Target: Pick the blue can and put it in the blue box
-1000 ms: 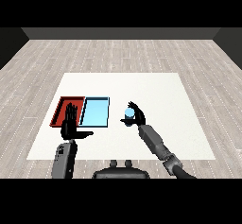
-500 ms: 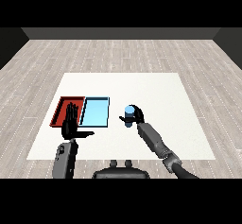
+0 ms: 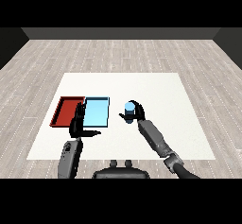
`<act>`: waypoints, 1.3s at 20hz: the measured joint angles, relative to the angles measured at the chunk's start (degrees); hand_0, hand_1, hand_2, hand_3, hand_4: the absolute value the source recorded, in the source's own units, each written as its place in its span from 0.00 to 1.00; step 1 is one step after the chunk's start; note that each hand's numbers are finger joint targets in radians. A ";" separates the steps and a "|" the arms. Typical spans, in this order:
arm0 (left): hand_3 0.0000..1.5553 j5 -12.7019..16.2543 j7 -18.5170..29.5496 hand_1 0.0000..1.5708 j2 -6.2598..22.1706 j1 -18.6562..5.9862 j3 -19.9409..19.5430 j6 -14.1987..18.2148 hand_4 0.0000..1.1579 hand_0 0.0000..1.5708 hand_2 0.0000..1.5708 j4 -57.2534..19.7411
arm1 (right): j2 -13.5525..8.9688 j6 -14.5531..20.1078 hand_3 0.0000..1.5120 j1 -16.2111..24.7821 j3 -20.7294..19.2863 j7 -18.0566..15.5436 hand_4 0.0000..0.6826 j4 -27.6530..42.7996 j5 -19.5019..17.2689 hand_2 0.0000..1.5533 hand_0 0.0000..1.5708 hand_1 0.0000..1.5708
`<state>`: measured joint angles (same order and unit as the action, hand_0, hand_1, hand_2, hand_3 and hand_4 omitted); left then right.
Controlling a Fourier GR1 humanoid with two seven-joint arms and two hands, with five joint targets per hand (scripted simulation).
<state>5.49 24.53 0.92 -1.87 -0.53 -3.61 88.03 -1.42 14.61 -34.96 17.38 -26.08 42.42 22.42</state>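
Left hand [image 3: 78, 124]: near edge of white bench [image 3: 156, 83], fingers straight, holding nothing, overlapping near ends of red tray [image 3: 64, 110] and blue tray [image 3: 97, 110]; further right vs. a sec ago. Right hand [image 3: 136, 113]: fingers curled round blue can [image 3: 128, 109], which has stayed in about the same place w/ the hand, so carry is prob. not yet underway. Can upright, right of blue tray, not yet over it.

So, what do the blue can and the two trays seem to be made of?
The blue can, held in the right robot hand, looks like smooth painted metal or plastic: flat, even colour with a paler top. The red tray and the light blue tray look like matt plastic, plain and without shine. Nothing settles it.
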 measured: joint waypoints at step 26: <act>0.00 2.97 -4.49 0.00 -0.90 -11.53 15.40 10.85 0.00 0.00 0.00 -12.17 | 0.58 -2.99 0.93 6.91 -2.64 8.00 0.97 25.27 -11.32 0.93 0.91 0.91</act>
<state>8.46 20.04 0.02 -13.40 14.88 7.24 75.86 -0.84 11.61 -28.05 14.74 -18.08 67.69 11.09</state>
